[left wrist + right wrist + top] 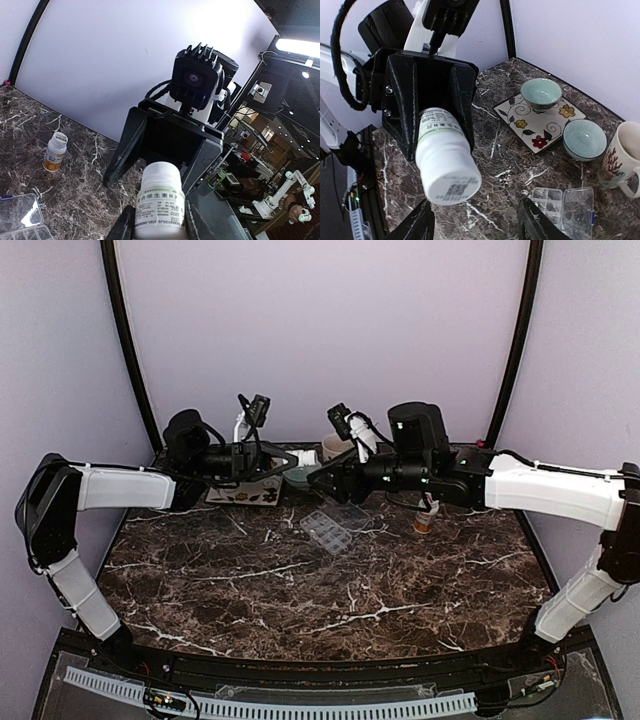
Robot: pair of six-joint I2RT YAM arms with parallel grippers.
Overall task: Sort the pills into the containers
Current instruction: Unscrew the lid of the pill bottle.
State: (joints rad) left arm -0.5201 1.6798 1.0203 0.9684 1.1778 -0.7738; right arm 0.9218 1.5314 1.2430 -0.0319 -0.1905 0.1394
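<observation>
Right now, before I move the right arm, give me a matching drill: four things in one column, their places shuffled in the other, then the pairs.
1. white bottle
2. amber bottle
3. organiser box
4. mug

A. standing on the marble, cap on
B. gripped in the left tool
C. next to a green bowl
D. lying on the marble, lid open

Pairs: 1-B, 2-A, 3-D, 4-C

Dark marble bench (300,590). On it: clear organiser box (327,533) mid, amber bottle (425,521) rt. Floral plate (540,127), green bowl (584,139), mug (624,157) at back.
</observation>
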